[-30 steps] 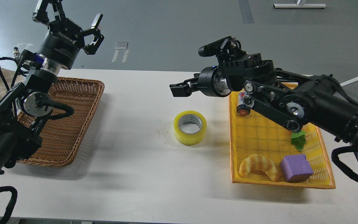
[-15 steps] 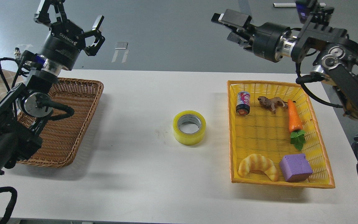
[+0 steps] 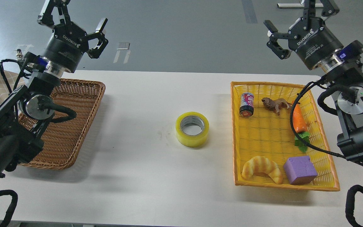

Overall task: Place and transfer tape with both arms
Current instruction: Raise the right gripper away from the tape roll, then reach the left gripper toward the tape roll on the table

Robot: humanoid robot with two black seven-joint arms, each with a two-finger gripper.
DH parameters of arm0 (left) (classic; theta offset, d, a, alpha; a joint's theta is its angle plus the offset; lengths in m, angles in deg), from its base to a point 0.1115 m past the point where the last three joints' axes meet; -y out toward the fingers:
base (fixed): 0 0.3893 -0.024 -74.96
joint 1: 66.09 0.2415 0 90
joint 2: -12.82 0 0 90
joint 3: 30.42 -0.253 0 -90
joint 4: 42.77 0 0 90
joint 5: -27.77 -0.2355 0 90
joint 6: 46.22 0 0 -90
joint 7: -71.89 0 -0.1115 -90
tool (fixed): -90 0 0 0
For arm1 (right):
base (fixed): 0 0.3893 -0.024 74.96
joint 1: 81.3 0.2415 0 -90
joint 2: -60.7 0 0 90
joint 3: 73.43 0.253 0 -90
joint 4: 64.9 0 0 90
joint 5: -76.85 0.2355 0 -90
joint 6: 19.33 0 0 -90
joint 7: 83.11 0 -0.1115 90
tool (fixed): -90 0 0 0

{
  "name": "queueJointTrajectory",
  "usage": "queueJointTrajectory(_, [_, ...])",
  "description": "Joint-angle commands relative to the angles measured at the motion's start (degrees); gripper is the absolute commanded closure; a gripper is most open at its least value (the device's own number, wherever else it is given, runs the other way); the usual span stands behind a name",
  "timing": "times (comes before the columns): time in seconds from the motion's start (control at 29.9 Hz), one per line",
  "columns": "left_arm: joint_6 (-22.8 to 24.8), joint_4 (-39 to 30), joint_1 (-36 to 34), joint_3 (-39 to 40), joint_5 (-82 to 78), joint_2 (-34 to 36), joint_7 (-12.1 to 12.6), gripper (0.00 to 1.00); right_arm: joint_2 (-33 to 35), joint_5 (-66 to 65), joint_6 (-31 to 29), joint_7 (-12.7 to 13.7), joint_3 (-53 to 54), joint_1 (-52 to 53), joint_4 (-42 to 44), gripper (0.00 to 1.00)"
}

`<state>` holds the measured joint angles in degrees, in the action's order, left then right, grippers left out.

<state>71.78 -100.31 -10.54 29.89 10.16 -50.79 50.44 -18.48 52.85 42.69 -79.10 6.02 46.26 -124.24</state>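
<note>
The tape [image 3: 192,129], a yellow translucent roll with a grey-white core, lies flat on the white table [image 3: 156,176] near its middle, free of both grippers. My left gripper [image 3: 73,17] is open and empty, raised high at the far left above the brown wicker basket [image 3: 71,123]. My right gripper [image 3: 298,19] is open and empty, raised high at the far right above the back of the yellow basket [image 3: 238,151]. Both grippers are far from the tape.
The yellow basket holds a small can [image 3: 246,104], a toy lion [image 3: 275,104], a carrot [image 3: 298,121], a golden croissant [image 3: 262,169] and a purple block [image 3: 300,170]. A black cable [image 3: 307,143] of my right arm hangs over the basket's right side.
My right arm has swung from low over the table near the tape up and to the far right, its gripper now pointing upward. The tape and the left arm have hardly moved.
</note>
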Motion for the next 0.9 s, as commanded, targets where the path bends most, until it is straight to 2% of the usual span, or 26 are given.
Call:
queueJointTrajectory(0.0, [0.0, -0.37, 0.78, -0.54, -0.41, 0.06, 0.09, 0.02, -0.01, 7.21, -0.02, 0.03, 0.0, -1.96, 0.45, 0.0])
queueJointTrajectory(0.2, [0.0, -0.46, 1.14, -0.81, -0.67, 0.24, 0.18, 0.02, -0.62, 15.73, -0.02, -0.06, 1.23, -4.86, 1.16, 0.0])
queueJointTrajectory(0.43, [0.0, -0.37, 0.43, -1.51, -9.44, 0.15, 0.53, 0.02, -0.8, 16.36, -0.02, 0.03, 0.53, -7.06, -0.42, 0.0])
queueJointTrajectory(0.74, [0.0, -0.98, -3.87, -2.56, -45.27, -0.72, 0.26, 0.02, 3.85, 16.36, -0.02, 0.03, 0.53, -12.68, -4.38, 0.0])
queueJointTrajectory(0.84, [0.0, -5.89, -5.54, -6.33, -58.1, -0.9, 0.09, 0.02, 5.7, 16.27, -0.02, 0.03, 0.79, -14.7, -4.91, 0.0])
queueJointTrajectory(0.87, [-1.53, -6.95, -5.63, -7.3, -60.41, -0.9, 0.09, 0.02, 6.05, 16.27, -0.02, 0.03, 0.8, -14.97, -4.91, 0.0])
